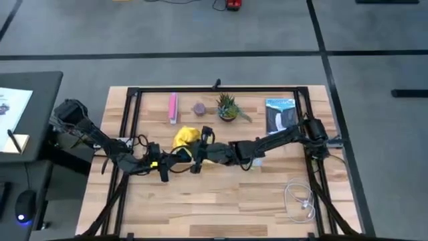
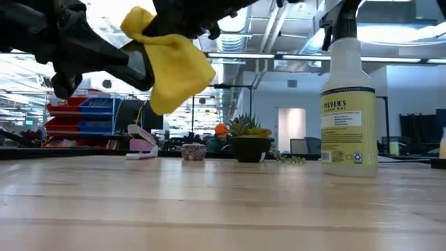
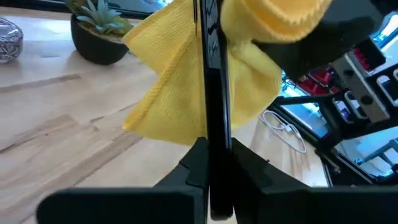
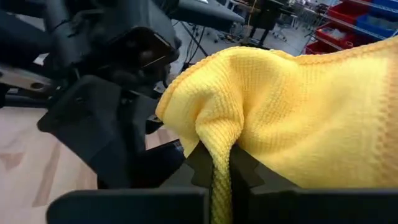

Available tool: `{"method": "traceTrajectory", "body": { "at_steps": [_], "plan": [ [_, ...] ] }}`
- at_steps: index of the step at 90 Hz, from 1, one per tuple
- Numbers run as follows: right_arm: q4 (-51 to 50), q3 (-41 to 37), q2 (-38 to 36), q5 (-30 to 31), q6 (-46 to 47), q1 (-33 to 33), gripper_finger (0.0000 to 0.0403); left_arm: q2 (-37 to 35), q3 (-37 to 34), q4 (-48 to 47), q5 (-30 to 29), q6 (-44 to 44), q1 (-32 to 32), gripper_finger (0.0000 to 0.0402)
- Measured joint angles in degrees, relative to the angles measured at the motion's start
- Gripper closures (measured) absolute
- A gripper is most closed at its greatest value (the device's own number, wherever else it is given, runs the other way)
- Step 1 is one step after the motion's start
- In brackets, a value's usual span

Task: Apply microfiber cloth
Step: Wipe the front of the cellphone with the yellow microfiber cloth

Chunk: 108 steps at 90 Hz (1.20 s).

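Even, bright overhead light on the table (image 1: pixel 221 201), soft faint shadows under both arms, ceiling lamps glaring white behind in the low view (far room hazy), close-up microfiber cloth (image 4: pixel 323 118) perhaps slightly soft, wrist views' near fingers blurred.

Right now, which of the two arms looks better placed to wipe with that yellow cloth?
The right. Its gripper has its jaws shut on the microfiber cloth, held off the table. The left gripper grips a thin black slab, probably the phone, edge-up beside the cloth.
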Motion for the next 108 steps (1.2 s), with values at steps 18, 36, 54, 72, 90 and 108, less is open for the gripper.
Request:
{"method": "traceTrajectory", "body": {
  "at_steps": [18,36,54,72,90,108],
  "plan": [
    [0.0,-0.1,0.0,-6.1,3.9,0.1,0.0403,0.0,0.0,-0.1,1.3,0.2,-0.1,0.0386],
    [2.7,-4.5,0.0,-8.3,6.6,1.6,0.0403,0.0,0.0,0.2,1.9,1.0,-0.2,0.0386],
    [4.3,-8.7,0.1,-9.1,9.4,2.2,0.0403,0.0,0.0,1.3,1.2,2.0,-0.1,0.0386],
    [9.6,-10.2,0.1,-5.3,5.5,2.7,0.0403,0.0,0.0,1.9,0.9,2.0,0.0,0.0386],
    [12.5,-10.2,-3.0,5.3,-2.1,2.2,0.0403,0.0,0.0,2.0,0.6,1.8,0.0,0.0386],
    [15.2,-10.2,-6.0,6.4,-4.4,1.6,0.0403,0.0,0.0,1.7,1.5,2.0,-0.1,0.0386]
  ]
}}
